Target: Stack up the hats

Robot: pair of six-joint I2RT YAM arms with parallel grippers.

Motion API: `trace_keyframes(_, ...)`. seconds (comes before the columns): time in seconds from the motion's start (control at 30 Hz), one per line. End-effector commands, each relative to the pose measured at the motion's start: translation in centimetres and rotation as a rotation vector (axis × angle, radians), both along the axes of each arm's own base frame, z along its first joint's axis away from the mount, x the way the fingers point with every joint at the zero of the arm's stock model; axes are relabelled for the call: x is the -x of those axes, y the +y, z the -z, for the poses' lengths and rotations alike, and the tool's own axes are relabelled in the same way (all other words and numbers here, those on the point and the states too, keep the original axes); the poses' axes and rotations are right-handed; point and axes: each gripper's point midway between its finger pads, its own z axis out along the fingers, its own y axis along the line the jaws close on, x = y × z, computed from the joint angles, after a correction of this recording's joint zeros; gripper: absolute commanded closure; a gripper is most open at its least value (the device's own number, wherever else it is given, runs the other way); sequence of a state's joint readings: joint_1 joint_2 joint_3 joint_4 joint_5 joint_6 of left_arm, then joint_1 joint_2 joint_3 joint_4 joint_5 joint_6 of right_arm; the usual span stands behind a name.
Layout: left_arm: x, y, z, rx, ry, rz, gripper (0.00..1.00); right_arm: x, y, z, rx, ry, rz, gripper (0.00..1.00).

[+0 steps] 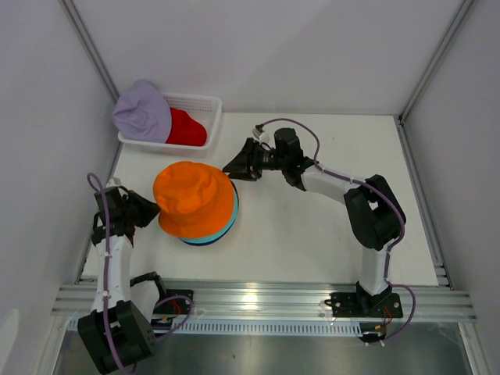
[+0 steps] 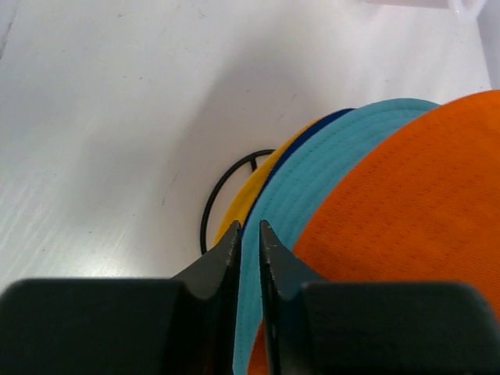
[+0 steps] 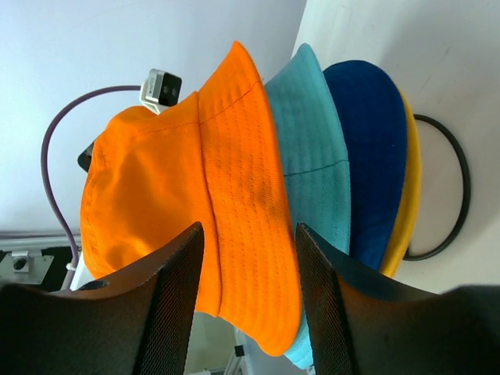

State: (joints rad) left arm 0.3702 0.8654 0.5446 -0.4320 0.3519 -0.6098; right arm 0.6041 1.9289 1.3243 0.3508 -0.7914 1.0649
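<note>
The orange hat [image 1: 194,199] sits on top of a stack on the table, over the teal hat [image 1: 229,223] and the navy hat [image 1: 200,243]. The left wrist view shows the orange [image 2: 414,234], teal [image 2: 328,172], navy [image 2: 301,141] and yellow [image 2: 250,191] brims layered. My left gripper [image 1: 152,209] is at the stack's left edge, its jaws nearly together over the teal brim [image 2: 248,226]. My right gripper [image 1: 232,168] is open at the stack's far right edge. The orange brim [image 3: 250,195] shows between its fingers [image 3: 248,228]. The lavender hat [image 1: 142,112] and the red hat [image 1: 186,127] lie in the basket.
The white mesh basket [image 1: 205,101] stands at the back left of the table. The ring of the black wire stand [image 2: 215,195] shows under the stack, also in the right wrist view [image 3: 461,180]. White walls close in the table on the left, back and right.
</note>
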Motion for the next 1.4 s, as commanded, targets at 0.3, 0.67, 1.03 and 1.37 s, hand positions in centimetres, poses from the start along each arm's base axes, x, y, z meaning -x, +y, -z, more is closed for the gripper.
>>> trace_keyframes(0.3,-1.3,-1.2,-8.9,0.115,-0.226,0.068,0.52,1.4,1.4,-0.3,-0.029,-0.033,-0.081,0.60)
trace_keyframes(0.67,-0.2,-3.6,-9.4,0.253,-0.287,0.154,0.43,1.8,1.2,1.9,0.013,-0.001,-0.082,0.91)
trace_keyframes(1.03,1.5,-0.9,-6.2,0.268,-0.213,-0.016,0.42,0.8,-0.4,4.8,0.109,0.086,0.002,1.00)
trace_keyframes(1.37,1.9,-2.2,-5.1,0.416,-0.283,0.024,0.44,1.0,-0.7,5.1,0.151,0.082,0.014,1.00)
